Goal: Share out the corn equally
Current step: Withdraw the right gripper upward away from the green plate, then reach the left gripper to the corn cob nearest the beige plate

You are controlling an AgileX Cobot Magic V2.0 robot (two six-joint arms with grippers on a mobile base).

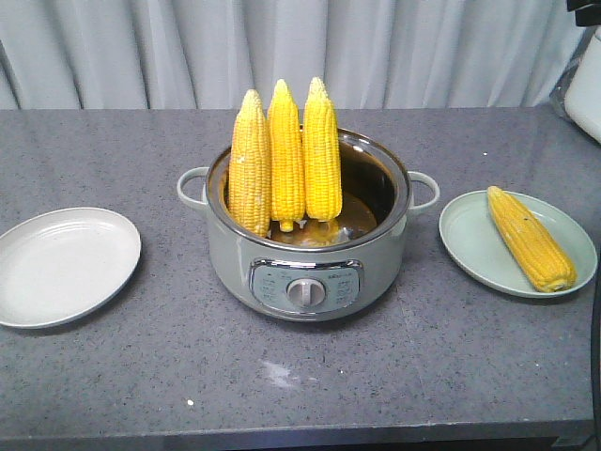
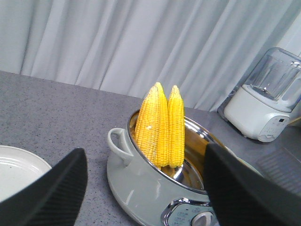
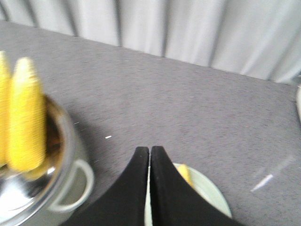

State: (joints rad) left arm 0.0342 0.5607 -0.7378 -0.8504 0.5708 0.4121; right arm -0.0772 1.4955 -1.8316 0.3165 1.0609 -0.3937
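My left gripper (image 2: 145,157) hangs released, its black fingers (image 2: 51,188) wide apart. My right gripper (image 3: 149,151) is clenched on nothing, above the pale green round plate (image 1: 470,249) carrying one yellow corn cob (image 1: 531,240). On the grey speckled countertop (image 1: 376,376), the pale green electric pot (image 1: 310,263) holds three upright yellow cobs (image 1: 282,155), with a second pale plate (image 1: 56,272) lying to its left. I see a grey curtain (image 1: 141,47) behind.

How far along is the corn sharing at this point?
Done: one cob lies on the green plate. In hand: nothing; the left gripper is open and empty, the right gripper shut on nothing. Left: three cobs stand in the pot and the white plate holds none, so most of the moving remains.
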